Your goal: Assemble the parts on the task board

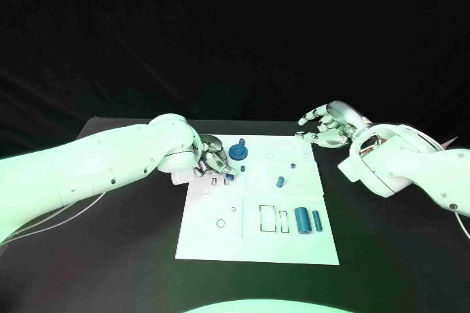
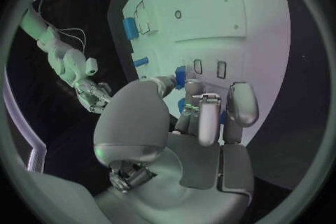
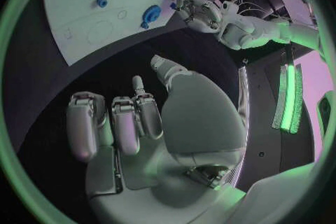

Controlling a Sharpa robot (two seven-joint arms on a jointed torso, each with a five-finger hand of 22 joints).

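Head view first: the left hand (image 1: 214, 162) is being held low over the task board (image 1: 259, 248), at its edge nearest the left arm, beside the two small slots there. Its fingers (image 2: 208, 117) are curled downward around a small blue part (image 2: 181, 77), but whether this part is really being gripped or only touched cannot be told, because the fingers are covering most of it. Just beyond the hand, toward the board's far edge, a blue gear-shaped part (image 1: 240, 152) is lying. Nearer the middle of the board a small blue peg (image 1: 280, 182) is seen, and toward the near edge two blue cylinders (image 1: 308, 220) are lying beside rectangular outlines.

The right hand (image 1: 326, 124) is being kept off the board, past its far corner, with its fingers (image 3: 117, 123) apart and nothing inside them.

A risk is judged here: the blue part could be tilted or dropped beside its slot if the fingers are opened before it is seated, since the slot is beside the hand. The neighbouring gear could also be pushed by the knuckles. The exact shape of the covered part is hard to make out.
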